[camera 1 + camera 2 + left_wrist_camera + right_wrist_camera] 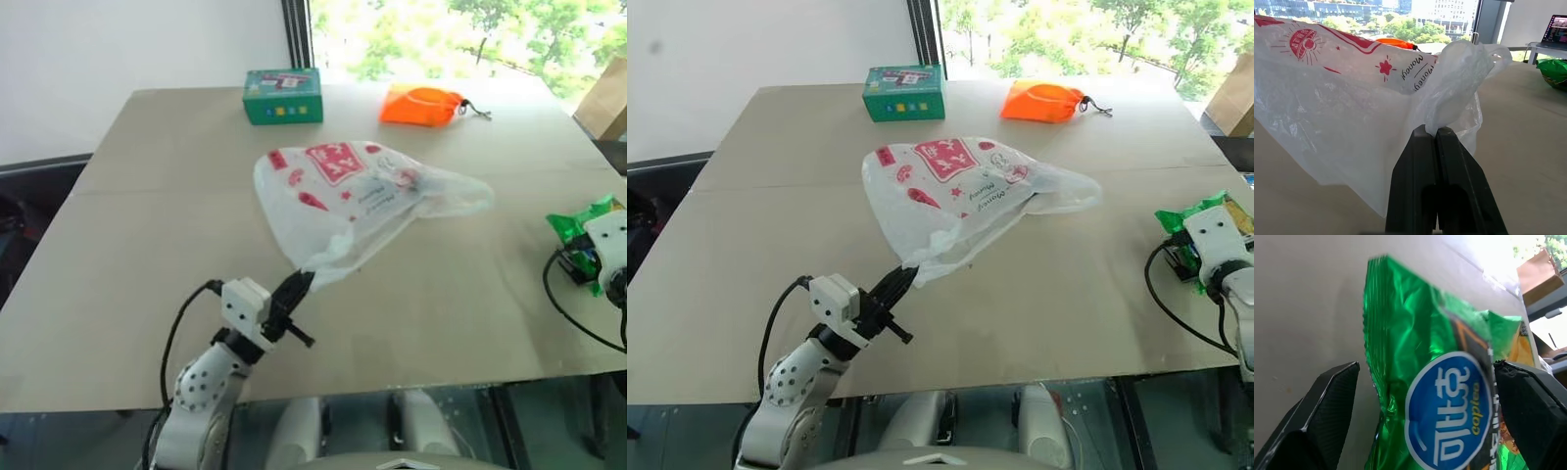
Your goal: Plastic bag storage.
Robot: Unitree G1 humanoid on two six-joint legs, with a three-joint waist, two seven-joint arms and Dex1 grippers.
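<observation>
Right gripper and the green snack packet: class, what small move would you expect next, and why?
Probably the right gripper eases forward and shuts on the green snack packet: its fingers stand wide open either side of the packet. The left gripper is shut on the plastic bag, ready to receive it.

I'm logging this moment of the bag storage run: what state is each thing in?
Translucent white plastic bag with red print: crumpled on the table, one corner pinched and lifted.
Left end effector: shut on the bag's corner.
Right end effector: open, astride the snack packet.
Green foil snack packet: lying flat, ungripped.
Orange drawstring pouch: drawn closed.
Green cardboard box: closed.
</observation>
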